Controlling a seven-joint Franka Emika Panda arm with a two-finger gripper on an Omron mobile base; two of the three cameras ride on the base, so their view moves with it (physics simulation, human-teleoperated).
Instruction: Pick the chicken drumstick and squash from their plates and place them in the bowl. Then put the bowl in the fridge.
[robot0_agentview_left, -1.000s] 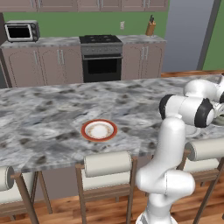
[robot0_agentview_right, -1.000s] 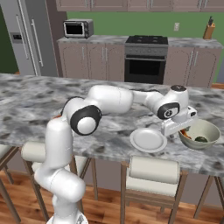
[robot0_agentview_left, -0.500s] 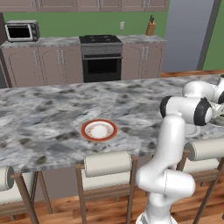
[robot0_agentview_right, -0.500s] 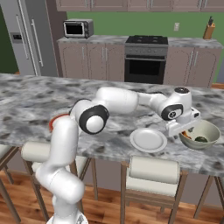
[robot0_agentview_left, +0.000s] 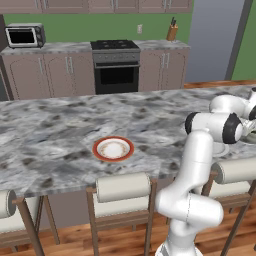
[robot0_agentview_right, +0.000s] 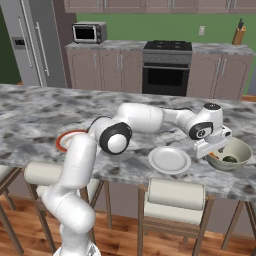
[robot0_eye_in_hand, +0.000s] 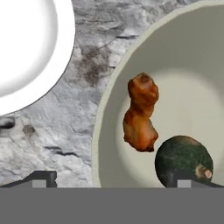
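While the white arm's two-finger gripper (robot0_agentview_right: 214, 151) is hovering with jaws spread wide and holding nothing over the deep cream bowl (robot0_eye_in_hand: 192, 52), small brown roasted drumstick (robot0_eye_in_hand: 141, 113) lying inside, touching a dark green round squash (robot0_eye_in_hand: 183, 159), plain white plate (robot0_agentview_right: 169, 160) sitting just beside the bowl, red-rimmed plate (robot0_agentview_left: 113, 149) resting well apart on the grey marble counter (robot0_agentview_left: 50, 135).

Drumstick (robot0_eye_in_hand: 140, 116), squash (robot0_eye_in_hand: 183, 159) crowding bowl (robot0_eye_in_hand: 192, 52)

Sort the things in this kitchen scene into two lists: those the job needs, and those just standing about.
Job: chicken drumstick, squash, bowl, red-rimmed plate, white plate, fridge, gripper.

Standing about: toaster oven, stove, knife block, stools.
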